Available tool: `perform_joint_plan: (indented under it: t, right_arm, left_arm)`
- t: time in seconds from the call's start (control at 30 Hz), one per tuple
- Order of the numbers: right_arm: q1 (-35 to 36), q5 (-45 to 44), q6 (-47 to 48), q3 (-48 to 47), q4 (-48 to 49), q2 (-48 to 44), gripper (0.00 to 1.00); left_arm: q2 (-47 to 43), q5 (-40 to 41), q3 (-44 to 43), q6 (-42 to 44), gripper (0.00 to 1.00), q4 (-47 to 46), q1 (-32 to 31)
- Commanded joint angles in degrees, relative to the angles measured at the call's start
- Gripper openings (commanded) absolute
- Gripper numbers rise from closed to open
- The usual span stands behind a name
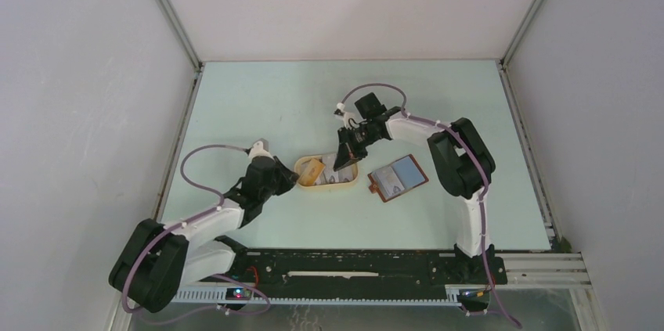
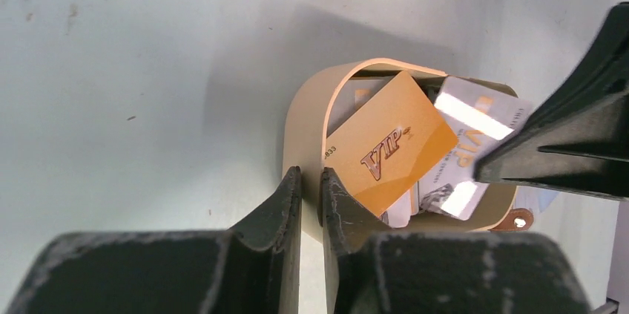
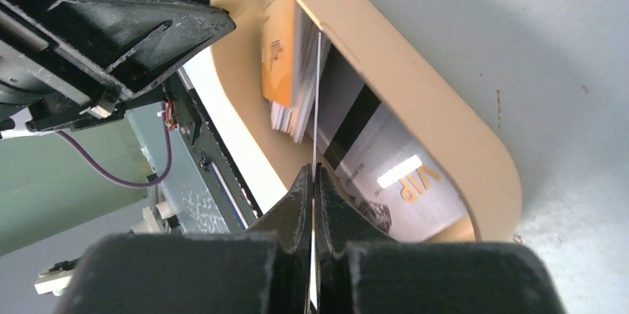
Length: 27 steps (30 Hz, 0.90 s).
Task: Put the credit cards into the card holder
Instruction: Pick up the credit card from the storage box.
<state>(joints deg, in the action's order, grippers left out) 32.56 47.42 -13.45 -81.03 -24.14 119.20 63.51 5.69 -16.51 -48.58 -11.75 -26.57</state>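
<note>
While left pincer (image 2: 310, 174) clamps the oval tray (image 2: 311, 106), right pincer (image 3: 314, 169) pinches a thin card (image 3: 318, 91) — edge-on.

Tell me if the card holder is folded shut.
No, the card holder lies spread open on the table, its inner pockets facing up.

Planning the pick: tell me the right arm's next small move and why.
Probably lift the right gripper straight up: its jaws are shut on an edge-on card inside the oval tray, whose rim the left gripper pinches.
</note>
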Motion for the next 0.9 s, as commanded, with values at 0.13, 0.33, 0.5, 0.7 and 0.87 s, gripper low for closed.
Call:
perform_joint_plan:
  t: [0.13,0.33,0.5,0.7,0.87]
  right_arm:
    - [-1.2,-1.0,4.92,-0.65,-1.11,-7.54,0.0]
    - [-2.53,3.47,7.97,-0.23,-2.05,-10.14,0.0]
    - [-3.64,7.94,9.9,0.0,-2.45,-11.2,0.0]
    - [-5.66,14.04,14.97,1.18,-4.38,-14.08,0.0]
    - [-9.59,16.64,21.22,4.69,-7.06,-19.37,0.0]
  left_arm:
    - [-4.46,4.53,2.32,-2.51,0.04,1.02,1.38]
    - [-7.22,6.45,3.52,-3.65,0.04,3.13,2.43]
    - [-9.31,7.76,4.12,-4.24,0.04,4.85,3.05]
    - [-11.7,9.15,4.37,-4.71,0.06,8.05,3.83]
    - [-14.66,10.73,2.27,-3.89,0.33,14.29,4.15]
